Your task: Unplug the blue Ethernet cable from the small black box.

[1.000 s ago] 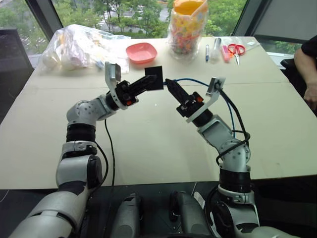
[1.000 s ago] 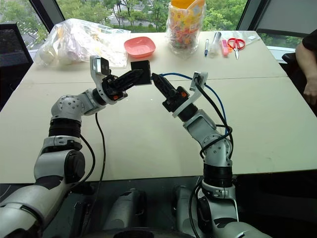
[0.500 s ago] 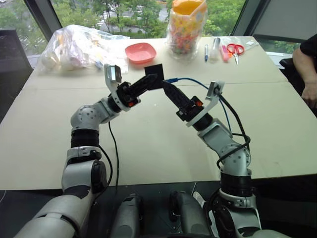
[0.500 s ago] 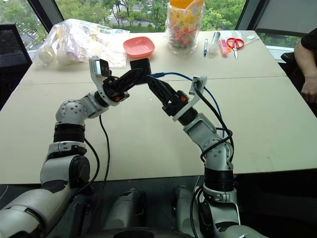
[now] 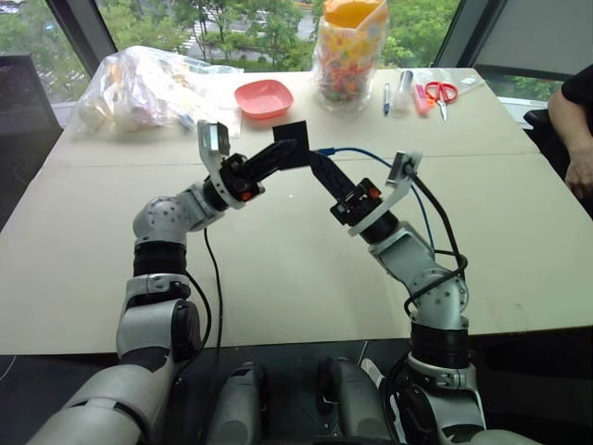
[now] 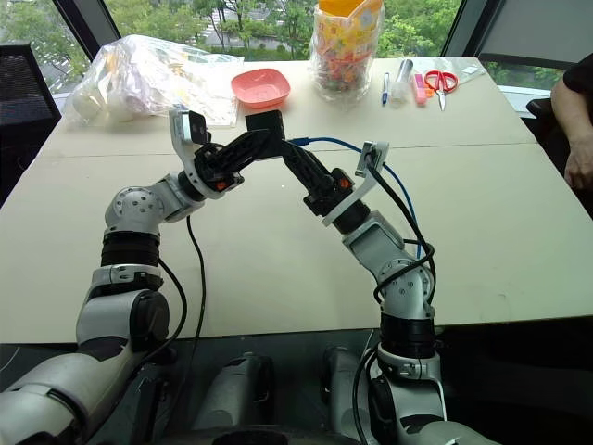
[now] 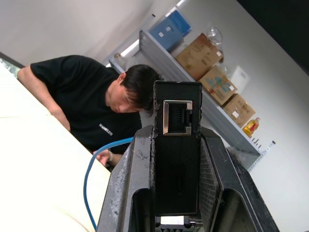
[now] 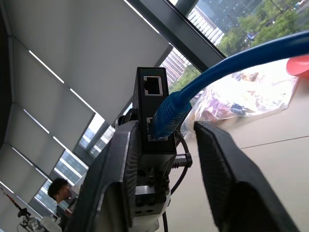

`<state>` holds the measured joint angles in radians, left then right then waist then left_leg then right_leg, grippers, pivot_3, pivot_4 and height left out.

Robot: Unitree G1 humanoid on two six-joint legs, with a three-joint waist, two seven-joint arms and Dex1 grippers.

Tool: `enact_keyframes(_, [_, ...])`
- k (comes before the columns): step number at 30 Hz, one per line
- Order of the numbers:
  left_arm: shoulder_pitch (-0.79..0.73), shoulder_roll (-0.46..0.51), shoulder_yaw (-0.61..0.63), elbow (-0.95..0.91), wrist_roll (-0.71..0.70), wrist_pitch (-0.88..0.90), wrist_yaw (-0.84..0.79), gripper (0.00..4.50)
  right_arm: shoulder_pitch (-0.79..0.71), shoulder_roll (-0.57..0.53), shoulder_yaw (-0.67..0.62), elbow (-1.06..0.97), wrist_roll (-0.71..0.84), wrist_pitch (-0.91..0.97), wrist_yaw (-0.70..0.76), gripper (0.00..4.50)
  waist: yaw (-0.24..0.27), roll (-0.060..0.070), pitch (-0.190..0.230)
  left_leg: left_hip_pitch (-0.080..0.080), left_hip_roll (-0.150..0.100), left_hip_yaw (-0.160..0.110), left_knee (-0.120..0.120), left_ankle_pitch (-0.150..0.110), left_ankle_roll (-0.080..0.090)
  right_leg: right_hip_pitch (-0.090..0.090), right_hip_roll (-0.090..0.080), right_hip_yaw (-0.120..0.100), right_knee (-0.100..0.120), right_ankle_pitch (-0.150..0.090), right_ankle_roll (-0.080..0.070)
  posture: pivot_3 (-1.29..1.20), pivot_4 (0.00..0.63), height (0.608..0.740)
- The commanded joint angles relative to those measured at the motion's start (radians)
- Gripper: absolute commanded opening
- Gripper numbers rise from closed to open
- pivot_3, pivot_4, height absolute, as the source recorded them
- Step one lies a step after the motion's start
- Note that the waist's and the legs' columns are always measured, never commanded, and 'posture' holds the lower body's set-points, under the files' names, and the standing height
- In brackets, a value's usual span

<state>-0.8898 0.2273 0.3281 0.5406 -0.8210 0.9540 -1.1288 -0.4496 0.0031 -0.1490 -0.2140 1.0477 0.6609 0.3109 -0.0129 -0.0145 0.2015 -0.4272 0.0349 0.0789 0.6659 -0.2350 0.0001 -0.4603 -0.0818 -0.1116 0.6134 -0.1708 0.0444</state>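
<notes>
The small black box is being clamped in the left gripper. The blue Ethernet cable, plugged in, is being straddled by the right gripper; grip unclear.

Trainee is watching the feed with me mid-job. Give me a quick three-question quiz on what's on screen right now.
1. True or false: the blue Ethernet cable is already out of the small black box.
2. What holds the box off the table? A) the left gripper B) the right gripper C) nothing, it lies flat on the table
3. In the right wrist view, the box's face shows two ports. How many of them hold a plug?

Key
1. False: the plug still sits in the box.
2. A
3. One; the other port is empty.
</notes>
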Motion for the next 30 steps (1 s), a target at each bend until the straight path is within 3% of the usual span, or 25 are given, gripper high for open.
enact_keyframes(1, [-0.005,-0.004,-0.003,-0.052,-0.035,0.007,-0.003,0.52,-0.016,0.009,-0.008,-0.018,0.019,-0.016,-0.002,0.03,0.0,0.0,0.0,0.0,0.0,0.0,0.0,0.0,0.0,0.0,0.0,0.0,0.0,0.0,0.0,0.0,0.15,0.74])
enact_keyframes(9, [0.0,0.009,-0.003,-0.047,-0.04,-0.002,0.008,0.52,-0.009,0.014,-0.015,-0.015,0.038,-0.011,-0.014,0.03,0.0,0.0,0.0,0.0,0.0,0.0,0.0,0.0,0.0,0.0,0.0,0.0,0.0,0.0,0.0,0.0,0.15,0.74])
enact_keyframes(13, [-0.002,0.056,0.021,-0.026,-0.03,-0.024,0.01,0.52,-0.028,-0.025,-0.099,0.026,0.033,-0.05,-0.056,0.03,0.0,0.0,0.0,0.0,0.0,0.0,0.0,0.0,0.0,0.0,0.0,0.0,0.0,0.0,0.0,0.0,0.15,0.74])
enact_keyframes(17, [-0.011,0.109,0.052,0.012,-0.027,-0.048,0.014,0.52,-0.064,-0.117,-0.168,0.07,0.012,-0.075,-0.075,0.03,0.0,0.0,0.0,0.0,0.0,0.0,0.0,0.0,0.0,0.0,0.0,0.0,0.0,0.0,0.0,0.0,0.15,0.74])
enact_keyframes(21, [-0.029,0.139,0.047,0.057,0.009,-0.133,0.032,0.52,-0.168,-0.286,-0.215,0.134,-0.032,-0.069,-0.069,0.03,0.003,0.001,0.001,-0.001,-0.001,0.0,0.0,0.0,0.0,0.0,-0.001,0.0,-0.001,0.0,-0.001,0.0,0.15,0.74])
enact_keyframes(26, [-0.016,0.093,-0.052,0.01,0.146,-0.309,0.095,0.52,-0.339,-0.463,-0.187,0.285,-0.188,-0.077,-0.035,0.03,0.004,0.001,0.001,-0.001,-0.001,0.001,-0.001,0.0,0.0,0.0,-0.001,0.0,-0.001,0.0,0.0,0.0,0.15,0.74])
enact_keyframes(30, [0.017,0.051,-0.081,-0.054,0.175,-0.377,0.133,0.52,-0.454,-0.551,-0.154,0.418,-0.305,-0.12,0.031,0.03,0.001,0.001,0.001,-0.001,-0.001,0.002,-0.001,-0.001,0.001,-0.001,-0.001,0.0,-0.002,0.0,0.0,0.0,0.15,0.74])
